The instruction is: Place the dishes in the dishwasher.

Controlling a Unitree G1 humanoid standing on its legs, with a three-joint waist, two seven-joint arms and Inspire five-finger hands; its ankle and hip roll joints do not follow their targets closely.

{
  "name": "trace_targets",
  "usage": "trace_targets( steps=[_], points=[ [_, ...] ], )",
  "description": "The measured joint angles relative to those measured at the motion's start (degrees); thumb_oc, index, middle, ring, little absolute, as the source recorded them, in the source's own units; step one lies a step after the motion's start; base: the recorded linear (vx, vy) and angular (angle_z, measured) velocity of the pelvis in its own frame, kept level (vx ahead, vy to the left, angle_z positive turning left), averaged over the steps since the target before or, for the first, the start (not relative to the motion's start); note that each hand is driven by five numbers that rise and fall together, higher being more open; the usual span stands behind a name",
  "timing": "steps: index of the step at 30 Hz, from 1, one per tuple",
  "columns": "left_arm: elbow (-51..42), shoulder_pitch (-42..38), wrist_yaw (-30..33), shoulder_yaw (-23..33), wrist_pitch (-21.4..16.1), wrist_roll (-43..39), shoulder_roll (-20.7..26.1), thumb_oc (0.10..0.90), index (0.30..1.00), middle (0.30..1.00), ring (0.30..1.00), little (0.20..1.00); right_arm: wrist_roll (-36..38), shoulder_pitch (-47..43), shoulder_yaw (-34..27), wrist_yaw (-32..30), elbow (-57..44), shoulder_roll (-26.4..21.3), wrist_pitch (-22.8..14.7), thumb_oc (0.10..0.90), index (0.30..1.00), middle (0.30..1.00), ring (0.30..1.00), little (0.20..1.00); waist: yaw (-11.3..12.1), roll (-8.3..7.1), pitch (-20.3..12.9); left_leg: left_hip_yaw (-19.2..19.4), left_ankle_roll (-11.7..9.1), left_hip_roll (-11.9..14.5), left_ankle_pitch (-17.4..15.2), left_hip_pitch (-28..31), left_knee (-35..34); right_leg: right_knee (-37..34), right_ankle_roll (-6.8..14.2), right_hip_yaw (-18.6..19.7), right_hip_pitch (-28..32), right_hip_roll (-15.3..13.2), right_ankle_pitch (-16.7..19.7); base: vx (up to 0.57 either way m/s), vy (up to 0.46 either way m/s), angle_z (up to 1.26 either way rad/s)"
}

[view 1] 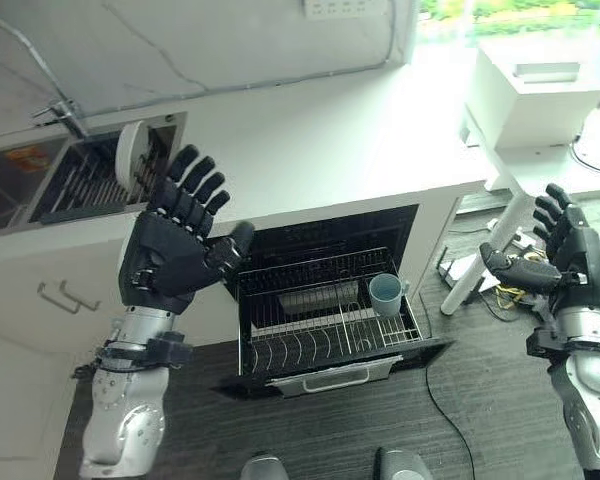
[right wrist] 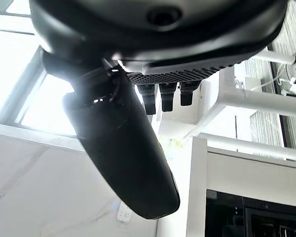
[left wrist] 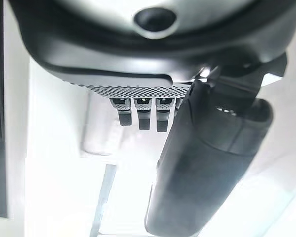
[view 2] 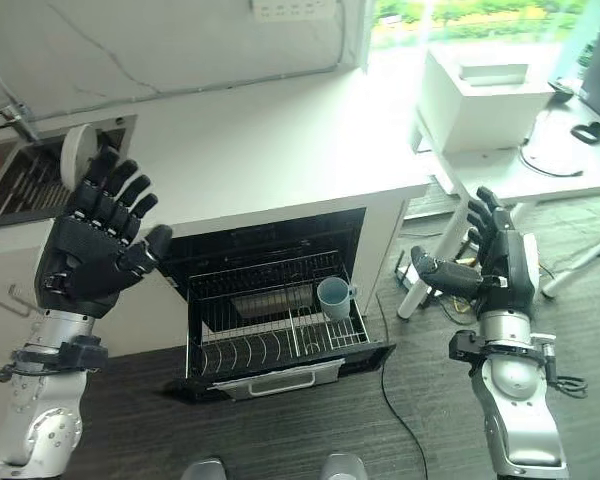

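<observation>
1. Nearest the head camera, the robot's dark left hand [view 1: 180,245] is raised in front of the white counter [view 1: 320,150], its fingers spread straight and its thumb out, holding nothing.
2. Off to the other side, the dark right hand [view 2: 495,262] hangs over the dark floor beside the counter's end, fingers likewise straight and empty.
3. Dishes left to load: a round white plate [view 1: 131,154] stands on edge in the slotted drying rack [view 1: 85,185] sunk into the counter, by the sink.
4. That plate lies just above and beyond the left hand's fingertips, its flat face turned roughly toward the hand. The left hand is clearly the nearer one; the right is well apart from it.
5. Below the counter, the black wire dishwasher rack [view 1: 325,320] is pulled out, with a pale blue cup [view 1: 386,294] already standing near its right side.
6. Judging by this, the next move is a turn of the body left toward the sink, both hands still open.
</observation>
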Motion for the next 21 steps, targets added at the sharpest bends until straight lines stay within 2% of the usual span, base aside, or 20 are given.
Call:
trace_targets(
  steps=[1,2,3,4,5,6,7,8,9,10,11,12,13,14,16,17,18,19,20,21],
  points=[
    [0.2,-0.1,0.1,-0.6,0.0,0.0,0.1,0.800,0.900,0.900,0.900,0.900,0.0,0.0,-1.3,-0.4,-0.1,0.2,0.0,0.800,0.900,0.900,0.900,0.900,-0.6,1.12,-0.7,0.2,0.0,1.0,0.0,-1.6,1.2,-0.8,1.6,0.4,-0.2,-1.1,0.9,-0.05,0.890,-0.20],
    [0.0,-0.1,-0.1,-0.8,0.0,0.0,0.1,0.800,0.900,0.900,0.900,0.900,0.0,0.0,-2.4,-1.3,-0.6,0.2,0.1,0.800,0.900,0.900,0.900,0.900,-0.7,1.25,-1.0,2.1,0.1,2.0,0.0,-1.9,1.6,-1.7,3.6,1.2,-0.7,-3.0,2.0,-0.05,0.958,-0.18],
    [0.2,-0.2,-0.4,-0.8,-0.1,0.0,0.1,0.800,0.900,0.900,0.900,0.900,-0.1,0.2,-4.3,-1.8,-2.4,-0.2,0.1,0.800,0.900,0.900,0.900,0.900,-1.1,1.83,-1.5,4.1,-0.6,0.5,-0.2,-1.4,1.2,-3.8,8.1,2.2,-0.6,-6.9,4.7,-0.09,1.117,-0.22],
    [1.6,-0.5,-0.9,-0.6,-0.1,-0.2,1.7,0.800,0.900,0.900,0.900,0.900,-0.1,0.2,-5.3,-1.7,-3.9,0.7,0.5,0.800,0.900,0.900,0.900,0.900,-1.1,-0.07,-1.6,6.7,-3.4,-5.6,-3.4,-2.0,3.8,-5.3,6.5,3.1,-0.8,-13.2,8.7,-0.12,0.980,-0.23],
    [1.8,1.6,-1.3,1.5,-0.1,-1.2,3.4,0.800,0.900,0.900,0.900,0.900,-0.1,1.8,-5.5,-1.2,-7.6,1.8,0.7,0.800,0.900,0.900,0.900,0.900,-0.7,0.45,-1.8,10.6,5.0,-13.1,-8.3,-4.0,10.8,-11.6,0.9,5.9,-1.7,-19.4,31.0,-0.25,1.239,-0.23],
    [1.7,1.5,-1.6,3.6,-0.2,-2.7,4.3,0.800,0.900,0.900,0.900,0.900,0.0,3.6,-5.7,-1.2,-8.5,2.8,0.5,0.800,0.900,0.900,0.900,0.900,0.4,0.35,-1.9,11.4,8.0,-14.8,-10.2,-5.3,13.6,-10.4,-0.2,6.8,-2.7,-20.0,34.1,-0.29,1.151,-0.08],
    [3.0,0.4,-2.3,5.7,-1.5,-3.1,5.4,0.800,0.900,0.900,0.900,0.900,0.0,9.9,-7.8,-1.8,-9.5,3.8,-1.7,0.800,0.900,0.900,0.900,0.900,1.6,-0.65,-2.1,10.7,12.4,-20.9,-11.3,-7.3,15.9,-5.7,-7.4,7.8,-7.9,-22.0,40.8,-0.32,1.076,0.22],
    [3.2,0.1,-1.9,7.2,-1.6,-2.9,8.3,0.800,0.900,0.900,0.900,0.900,0.0,12.7,-8.2,-1.9,-9.8,5.7,-1.0,0.800,0.900,0.900,0.900,0.900,2.1,-2.05,-2.5,11.6,15.6,-22.4,-11.4,-8.4,16.9,-1.0,-7.6,8.1,-11.0,-22.8,40.9,-0.20,0.656,0.11],
    [2.6,0.5,-1.2,8.6,-1.9,-2.5,8.1,0.800,0.900,0.900,0.900,0.900,0.0,13.1,-8.1,-2.2,-10.3,8.0,1.1,0.800,0.900,0.900,0.900,0.900,4.0,-1.15,-2.9,13.0,18.2,-22.7,-10.2,-8.6,14.8,0.5,-6.7,0.4,-14.0,-21.9,39.5,-0.12,0.577,-0.41],
    [2.4,1.7,-0.6,10.1,-2.4,-2.5,8.0,0.800,0.900,0.900,0.900,0.900,0.0,8.1,-4.1,-3.9,-10.1,8.8,1.3,0.800,0.900,0.900,0.900,0.900,5.0,0.61,-3.7,14.1,18.4,-22.9,-6.7,-8.2,8.3,2.8,0.0,-5.1,-15.6,-16.1,28.2,-0.08,0.440,-0.48],
    [2.3,1.6,-0.7,9.0,-2.3,-2.5,7.6,0.800,0.900,0.900,0.900,0.900,0.0,5.1,-0.7,-4.0,-10.3,6.9,1.2,0.800,0.900,0.900,0.900,0.900,5.2,1.36,-3.9,13.6,9.8,-25.0,-1.9,-6.0,-1.8,4.2,-0.3,-7.1,-13.7,-9.9,19.9,-0.08,0.459,0.51],
    [2.6,0.0,-1.0,6.7,-2.1,-2.3,10.8,0.800,0.900,0.900,0.900,0.900,-0.1,4.2,2.2,-4.4,-10.8,6.2,0.6,0.800,0.900,0.900,0.900,0.900,2.4,-2.19,-3.8,15.4,12.3,-23.7,-10.2,-9.8,8.8,1.3,-2.4,-5.0,-7.4,-8.5,15.3,-0.10,0.339,1.05],
    [1.6,-0.8,-1.1,5.6,-2.1,-2.1,12.8,0.800,0.900,0.900,0.900,0.900,0.0,3.0,3.7,-4.3,-10.6,3.9,0.0,0.800,0.900,0.900,0.900,0.900,3.6,-3.49,-4.6,11.3,13.2,-17.1,-12.8,-10.3,14.3,2.3,3.4,-1.7,-6.1,-7.1,10.6,-0.08,0.361,1.13],
    [0.5,-1.4,-0.8,5.0,-2.3,-1.9,10.6,0.800,0.900,0.900,0.900,0.900,0.0,2.2,3.7,-3.6,-10.4,2.9,-0.4,0.800,0.900,0.900,0.900,0.900,4.0,-3.37,-3.9,13.6,14.5,-15.8,-11.6,-10.4,14.8,6.2,5.5,-2.6,-5.7,-6.3,5.6,-0.05,0.258,0.34],
    [-0.6,0.8,1.1,4.0,-2.2,0.5,8.3,0.800,0.900,0.900,0.900,0.900,0.1,1.5,3.7,-3.0,-10.3,2.9,-0.5,0.800,0.900,0.900,0.900,0.900,5.3,-3.43,-3.9,14.2,16.5,-18.7,-6.4,-6.8,5.4,8.4,0.5,-7.1,-6.6,0.1,-1.0,-0.03,0.146,0.25],
    [-0.6,1.9,2.2,3.6,-1.9,1.8,8.7,0.800,0.900,0.900,0.900,0.900,0.1,1.2,3.5,-3.2,-10.3,2.6,-1.1,0.800,0.900,0.900,0.900,0.900,5.4,-3.49,-3.9,15.1,11.2,-20.6,-3.6,-3.8,-1.5,7.3,-1.0,-8.3,-6.7,4.1,-1.0,-0.04,0.081,0.32],
    [-0.4,2.5,2.9,3.6,-2.0,2.6,9.2,0.800,0.900,0.900,0.900,0.900,0.1,0.6,3.5,-3.3,-10.0,2.6,-1.8,0.800,0.900,0.900,0.900,0.900,4.8,-5.73,-4.0,16.1,0.4,-21.6,-7.5,-4.5,1.0,4.0,-6.0,-8.1,-6.6,4.5,1.0,-0.03,0.052,0.70],
    [-0.4,1.5,2.9,3.3,-2.1,2.7,12.5,0.800,0.900,0.900,0.900,0.900,0.1,-0.6,2.9,-3.4,-8.9,2.6,-3.1,0.800,0.900,0.900,0.900,0.900,3.4,-7.81,-4.1,13.0,12.5,-21.0,-10.2,-8.9,13.7,2.9,-4.4,-4.7,-7.0,0.8,1.9,-0.04,0.042,0.43],
    [-1.1,1.7,3.0,3.6,-2.1,3.2,12.4,0.800,0.900,0.900,0.900,0.900,0.1,-2.7,2.4,-3.6,-7.8,1.0,-3.2,0.800,0.900,0.900,0.900,0.900,3.9,-4.76,-4.5,7.9,10.4,-14.6,-11.5,-8.3,12.8,5.6,1.7,-3.6,-8.6,2.1,0.4,-0.04,0.013,0.20],
    [-0.7,1.7,3.2,3.5,-2.2,3.4,11.2,0.800,0.900,0.900,0.900,0.900,0.1,-3.2,2.6,-3.6,-6.8,1.9,-3.3,0.800,0.900,0.900,0.900,0.900,4.5,-4.83,-3.8,9.6,10.7,-16.5,-11.8,-7.9,13.3,6.0,1.1,-1.8,-8.9,1.1,0.2,-0.05,0.004,-0.31]
  ],
)
